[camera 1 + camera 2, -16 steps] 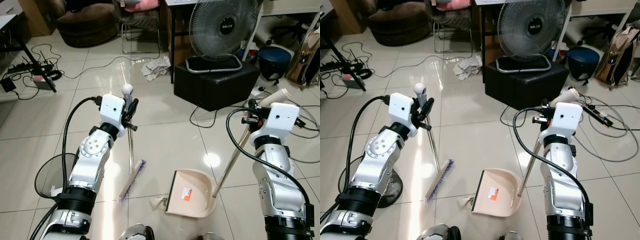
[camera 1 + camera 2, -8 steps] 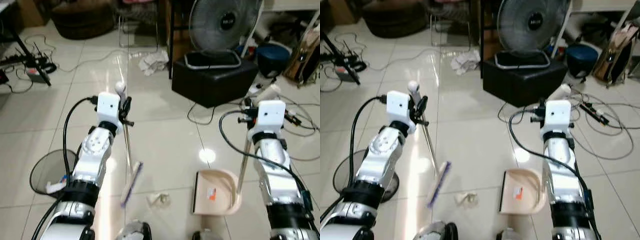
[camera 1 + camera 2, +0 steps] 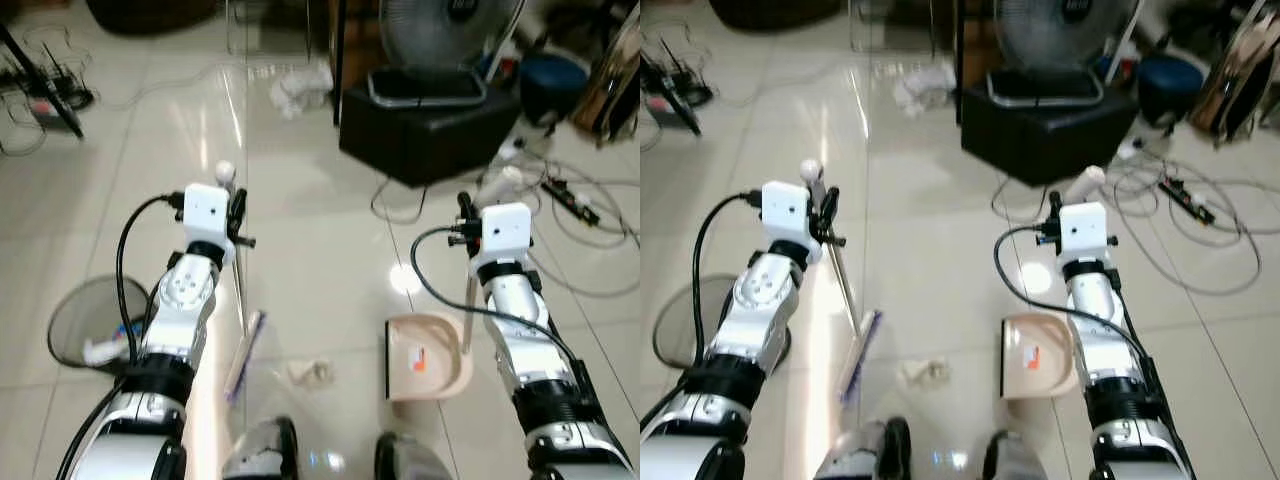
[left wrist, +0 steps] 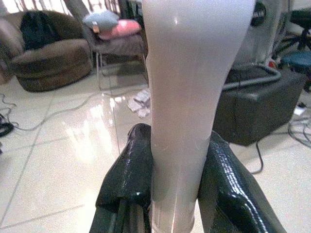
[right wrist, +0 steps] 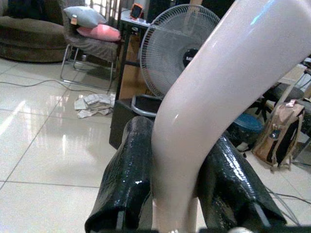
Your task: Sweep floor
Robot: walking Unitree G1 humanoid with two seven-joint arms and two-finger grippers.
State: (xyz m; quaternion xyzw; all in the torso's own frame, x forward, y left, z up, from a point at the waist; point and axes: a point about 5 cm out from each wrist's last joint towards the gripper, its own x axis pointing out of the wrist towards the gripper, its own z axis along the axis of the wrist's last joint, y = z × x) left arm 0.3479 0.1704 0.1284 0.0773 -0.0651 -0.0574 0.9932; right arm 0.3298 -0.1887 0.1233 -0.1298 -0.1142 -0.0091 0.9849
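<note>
While fingers (image 4: 131, 179) clamp broom (image 3: 243, 340) and dustpan (image 3: 430, 352), probably crumpled paper (image 3: 310, 373) between.

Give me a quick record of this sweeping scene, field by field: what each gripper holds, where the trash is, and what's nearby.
left gripper: shut on broom handle
right gripper: shut on dustpan handle
broom head: on the tiles, left of the scrap
scrap: crumpled, on the floor between broom and dustpan
dustpan: resting on the floor, right of the scrap
bin: mesh, left of the left arm
ahead: fan on black box; crumpled paper
</note>
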